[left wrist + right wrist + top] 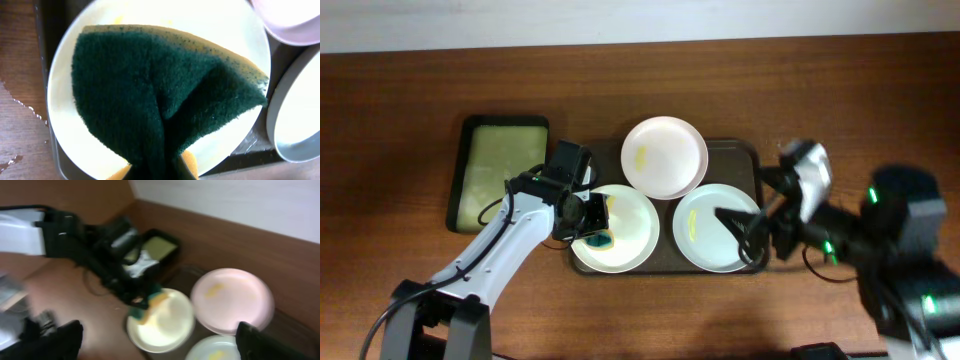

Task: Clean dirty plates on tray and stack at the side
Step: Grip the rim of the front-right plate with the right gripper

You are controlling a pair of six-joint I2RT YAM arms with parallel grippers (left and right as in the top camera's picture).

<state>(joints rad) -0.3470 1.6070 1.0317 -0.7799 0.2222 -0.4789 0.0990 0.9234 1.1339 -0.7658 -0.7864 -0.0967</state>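
**A:** Where does the sponge [599, 241] lie relative to its plate?
**B:** Directly over the left plate [632, 222], at the tray's [732, 158] front left. The left gripper [592, 215] is closed on one folded end of it. Contact with the plate cannot be told.
**A:** The other arm?
**B:** The right gripper [743, 234] hovers over the right plate [700, 228], fingers spread, holding nothing. The left arm is nearer the left plate.
**A:** Long axis?
**B:** Plates are round; the tray runs left to right.
**A:** Counts?
**B:** Three plates, including the back plate [664, 156], all in the tray, none stacked aside. One sponge, one tray, and one black tray [500, 170] beside it.
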